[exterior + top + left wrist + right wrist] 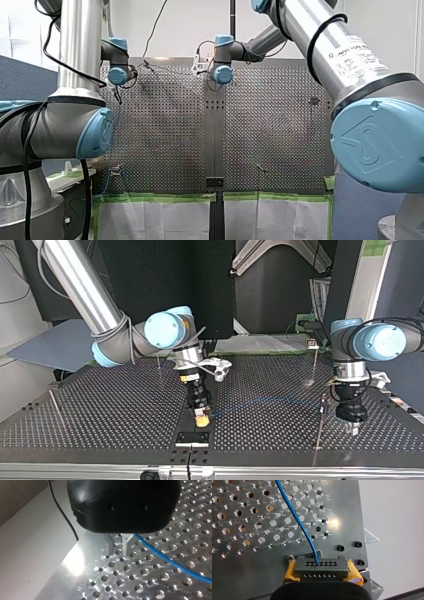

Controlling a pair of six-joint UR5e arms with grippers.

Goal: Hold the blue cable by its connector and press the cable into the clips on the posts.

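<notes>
Right now my right pincer (322,566) is clamped on the grey connector (320,572), lower centre of frame, with the blue cable (294,512) leaving it; how far my left pincer (123,540) is open, I cannot tell.

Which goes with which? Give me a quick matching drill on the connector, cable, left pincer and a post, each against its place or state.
Things:
1. connector
2. cable
3. left pincer
4. post

Places or states:
a. thin and upright
b. clamped between yellow pads
c. blue, leaving a connector hole
d. black, at the top view's right

Pairs: 1-b, 2-c, 3-d, 4-a.
</notes>
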